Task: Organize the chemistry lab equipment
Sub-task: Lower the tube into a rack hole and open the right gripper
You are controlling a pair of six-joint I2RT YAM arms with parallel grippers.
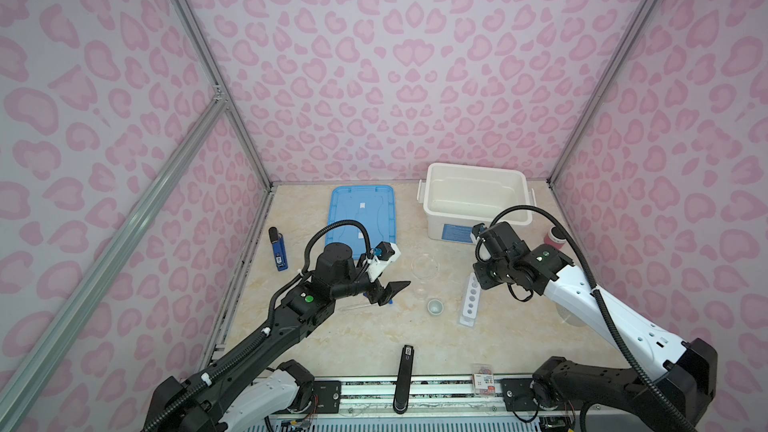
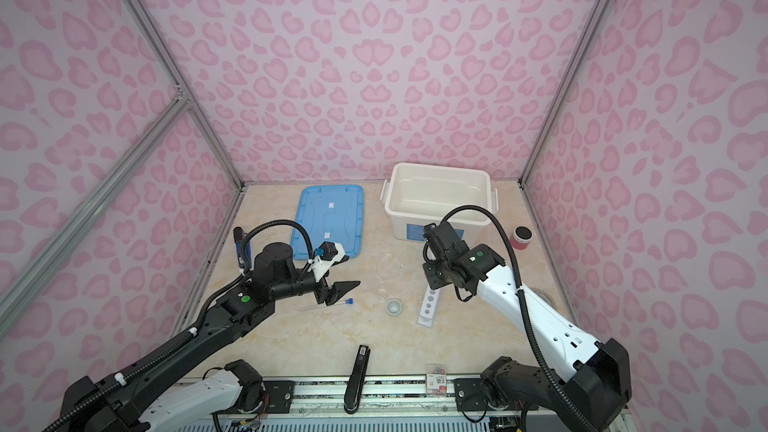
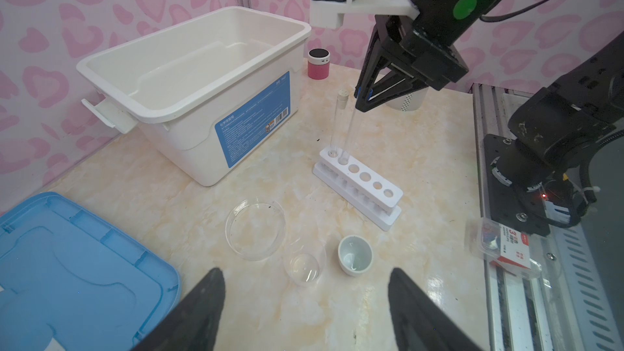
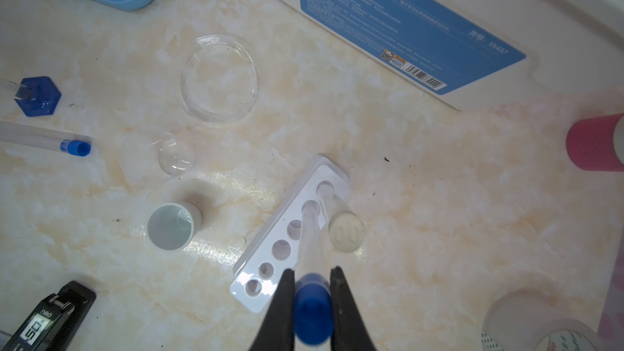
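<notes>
The right gripper [image 4: 313,275] pinched the cap of a blue-capped test tube [image 4: 312,312] whose foot sat in the second hole of the white rack [image 4: 271,236] — just beside a pale-stoppered tube [image 4: 346,236] in the end hole. A pale cup [image 4: 174,227] stood near the rack. Further off were a round glass dish [image 4: 219,77], a small glass vessel [image 4: 176,157] and a second capped tube [image 4: 44,138] — lying flat on the table [image 4: 422,197].

Pink heart walls [image 1: 395,56], marble tbl [image 1: 353,338].
</notes>
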